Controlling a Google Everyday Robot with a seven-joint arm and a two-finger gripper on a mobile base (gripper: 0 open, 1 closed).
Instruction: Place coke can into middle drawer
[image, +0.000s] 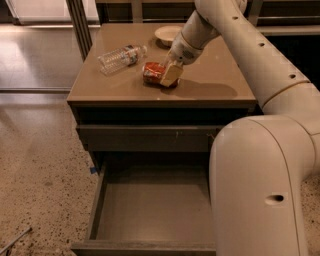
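Camera view: the wide, shallow grey-brown middle drawer (150, 200) stands open well below the gripper (169, 76). The gripper is down at the brown cabinet top (215, 75), against the small red-orange metal coke can (152, 73) lying just to its left; whether it clasps the can cannot be told. Farther left lies a clear plastic water bottle (120, 56), and beyond the gripper a pale round plate (167, 34).

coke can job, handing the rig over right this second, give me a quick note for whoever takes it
End effector: down at the cabinet top, against the right side of the coke can; whether it has a grip cannot be told.
Coke can: on the cabinet top, right of the water bottle, not lifted.
Middle drawer: pulled open below the top, can not in it.
Done: drawer open, arm at the can.
Left: secure the can, lift it, lower it into the drawer, release.
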